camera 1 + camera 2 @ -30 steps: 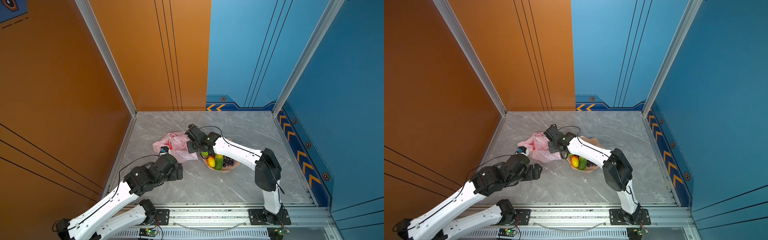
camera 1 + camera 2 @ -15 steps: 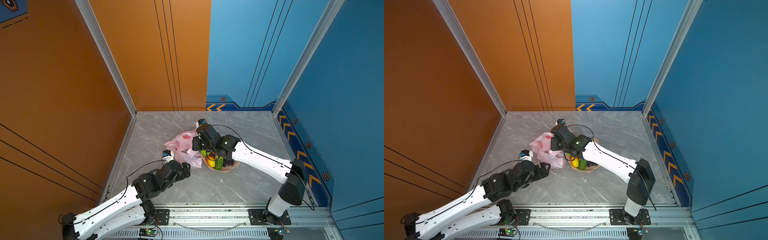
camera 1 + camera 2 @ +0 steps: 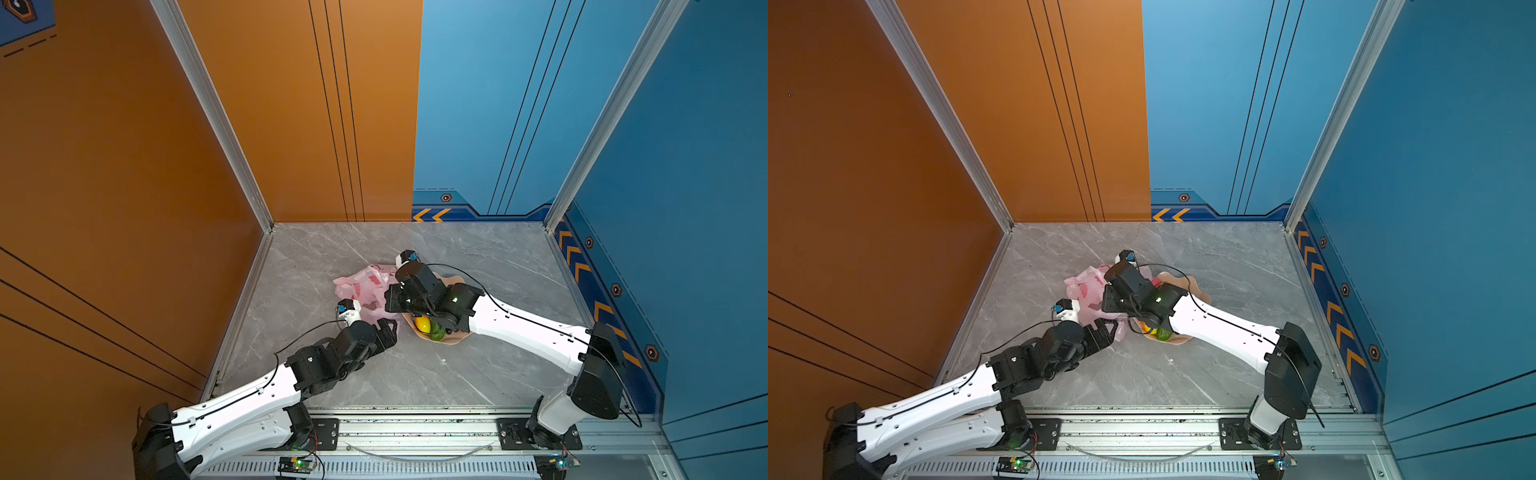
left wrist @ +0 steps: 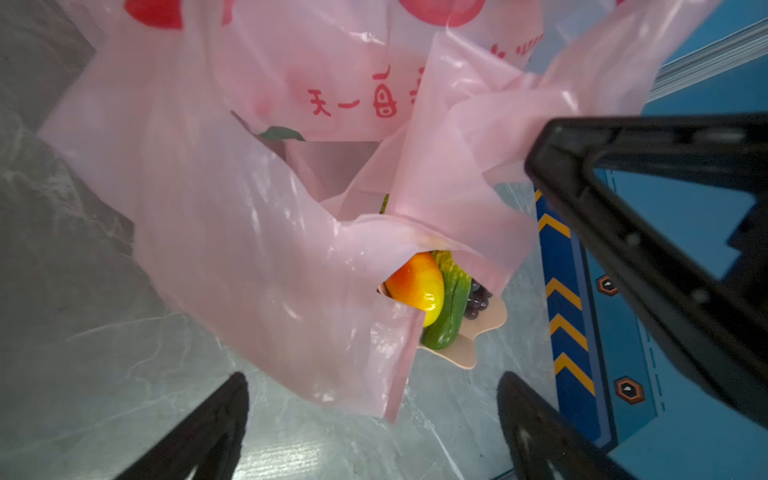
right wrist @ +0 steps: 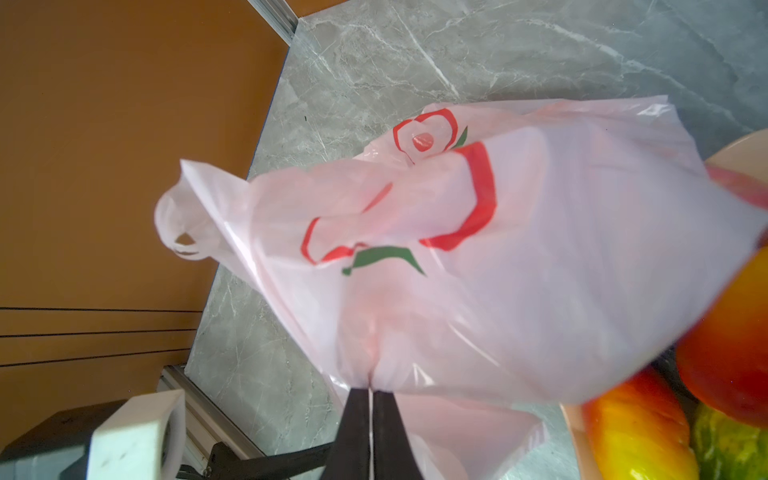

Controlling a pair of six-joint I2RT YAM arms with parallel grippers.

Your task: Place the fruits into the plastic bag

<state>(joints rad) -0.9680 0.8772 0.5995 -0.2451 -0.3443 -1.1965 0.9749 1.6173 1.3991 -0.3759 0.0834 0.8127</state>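
Observation:
The pale-pink plastic bag (image 3: 360, 283) (image 3: 1086, 286) lies crumpled on the grey floor, left of the bowl. My right gripper (image 5: 370, 390) (image 3: 390, 300) is shut on a bunched fold of the bag (image 5: 478, 257) and holds that part raised. My left gripper (image 4: 372, 378) (image 3: 388, 332) is open just below the bag's hanging edge (image 4: 257, 232), with nothing between its fingers. Behind that edge the fruits lie in the bowl: a red-yellow mango (image 4: 417, 286) (image 3: 422, 324), a green cucumber shape (image 4: 449, 307) and purple grapes (image 4: 478, 297). A red apple (image 5: 739, 187) shows past the bag.
The peach scalloped bowl (image 3: 453, 340) (image 3: 1196, 291) sits right of the bag, partly under my right forearm. The orange wall (image 3: 166, 208) closes the left side and a blue wall the right; the back wall is half orange, half blue. The metal rail (image 3: 415, 432) runs along the front edge.
My left gripper has moved right, up to the bag's near edge beside the bowl. My right arm has risen and drawn the gripped bag slightly toward the bowl.

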